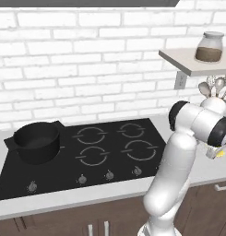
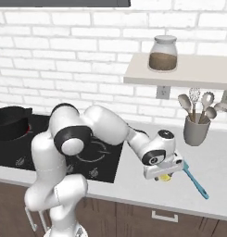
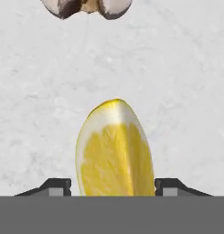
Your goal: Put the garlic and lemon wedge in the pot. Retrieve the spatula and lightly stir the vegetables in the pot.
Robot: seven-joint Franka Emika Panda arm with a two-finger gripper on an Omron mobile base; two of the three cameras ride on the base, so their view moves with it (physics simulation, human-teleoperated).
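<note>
With its fingers spread wide, the two-finger gripper (image 3: 113, 185) straddles the bright yellow lemon wedge (image 3: 114, 151), whose long axis points straight ahead.

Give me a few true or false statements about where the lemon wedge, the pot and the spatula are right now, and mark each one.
1. The lemon wedge lies on the counter between the open end effector's fingertips. True.
2. The pot sits on the shelf. False: it stands on the stove's left side.
3. The spatula lies on the counter beside the end effector. True.
4. The garlic is inside the pot. False: it lies on the counter beyond the lemon wedge.
5. A jar stands on the shelf. True.
</note>
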